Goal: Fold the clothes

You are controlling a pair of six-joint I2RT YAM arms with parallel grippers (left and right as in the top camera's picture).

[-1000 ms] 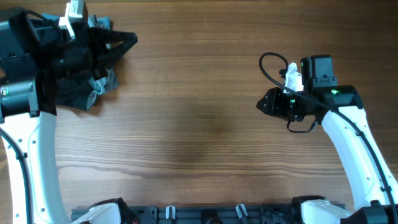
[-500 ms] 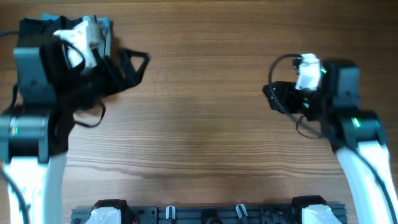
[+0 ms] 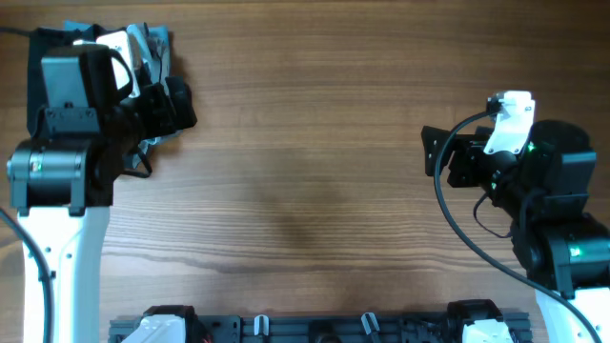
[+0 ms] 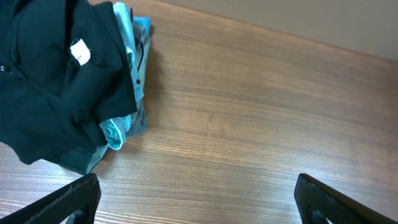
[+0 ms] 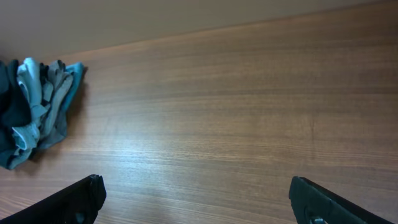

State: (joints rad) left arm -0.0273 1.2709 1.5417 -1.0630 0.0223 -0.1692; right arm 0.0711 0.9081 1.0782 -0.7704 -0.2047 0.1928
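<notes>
The soft black polo shirt (image 4: 43, 93) lies crumpled, heaped with a pale blue garment (image 4: 115, 132), just ahead of one fingertip of the left gripper (image 4: 198, 202). That gripper and the right gripper (image 5: 199, 200) both gape wide, holding nothing.

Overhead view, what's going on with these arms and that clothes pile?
Two robot arms are set to fold a black polo shirt, which lies bunched with a pale blue garment at the far left corner of the table. The left end effector is open near the heap, gripping nothing; the right end effector is open over bare wood.
</notes>
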